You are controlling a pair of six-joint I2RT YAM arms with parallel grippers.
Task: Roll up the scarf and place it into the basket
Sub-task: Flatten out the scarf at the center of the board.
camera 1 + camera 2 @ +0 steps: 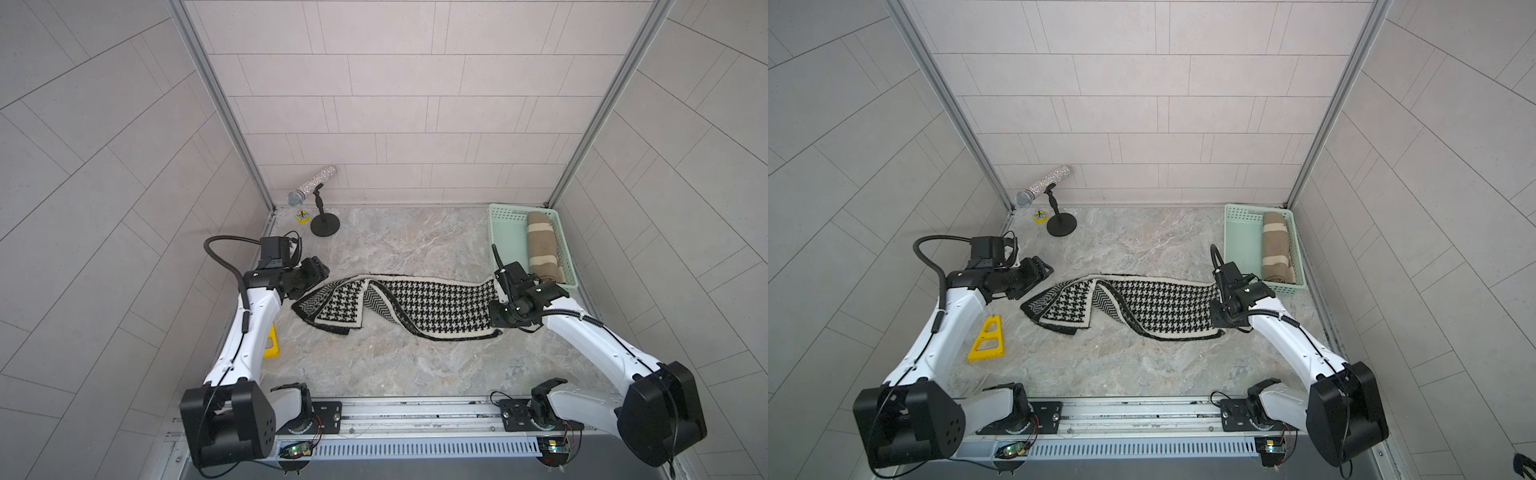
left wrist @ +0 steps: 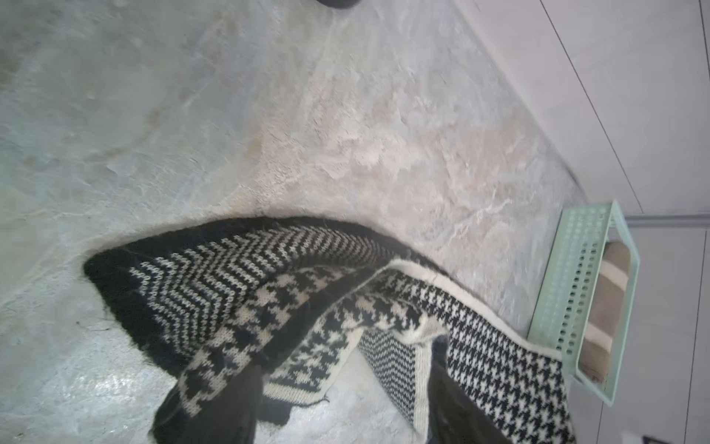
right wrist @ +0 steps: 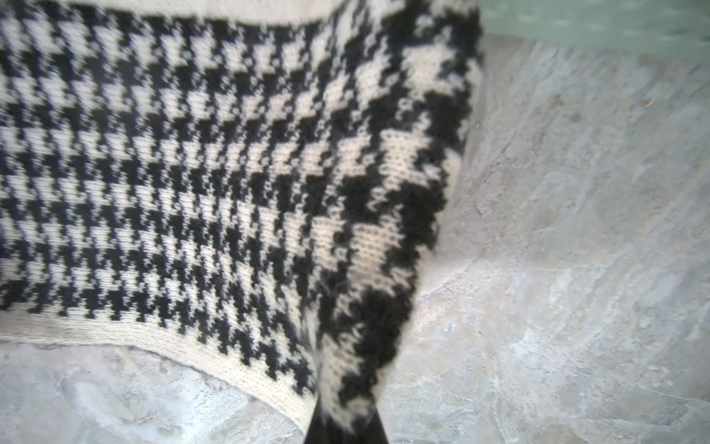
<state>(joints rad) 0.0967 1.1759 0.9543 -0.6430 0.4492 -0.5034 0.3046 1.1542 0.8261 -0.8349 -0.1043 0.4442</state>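
Left arm (image 1: 245, 332) and right arm (image 1: 590, 336) reach up-frame, elbows at the lower corners. Left gripper (image 1: 319, 271): jaws apart, nothing held. Right gripper (image 3: 345, 428): angled down, clamped on the scarf's right end. Scarf unrolled, mid-frame; basket (image 1: 505, 216) just beside it, at right.

Fig. 1. No text, label, brand, number or sign is legible in any of my views. The dark marking on the small yellow disc (image 1: 302, 216) near the microphone stand (image 1: 324, 227) is too small to read.
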